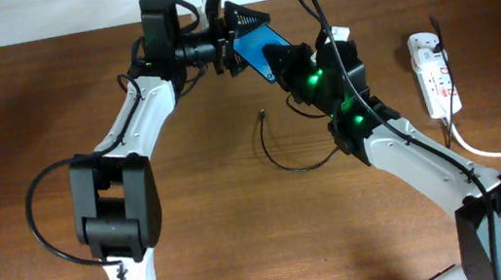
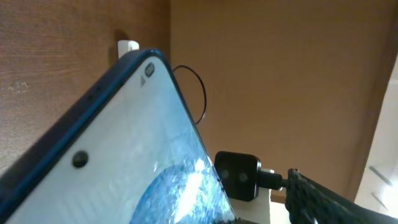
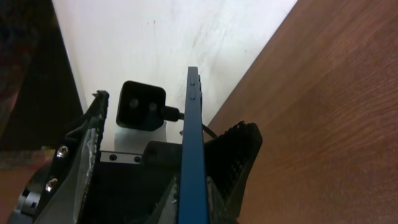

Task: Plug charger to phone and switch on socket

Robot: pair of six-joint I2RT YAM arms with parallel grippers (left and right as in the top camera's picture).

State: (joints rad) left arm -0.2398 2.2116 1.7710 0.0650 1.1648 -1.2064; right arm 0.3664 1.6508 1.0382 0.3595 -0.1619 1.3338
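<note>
Phone [image 1: 254, 46] between both end effectors

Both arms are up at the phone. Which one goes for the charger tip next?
Probably right. The charger tip lies on the table just below the right gripper, and the socket is on that side too. The left gripper could take the phone; the right one grips it now.

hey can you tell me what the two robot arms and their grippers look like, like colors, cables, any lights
Both arms have white link shells with chunky black joint housings. The left arm carries a loose black cable looping off its side; the right arm has a black cable running along it and two glowing green lights near the wrist. The left gripper and right gripper are black, with ridged, textured finger faces.
</note>
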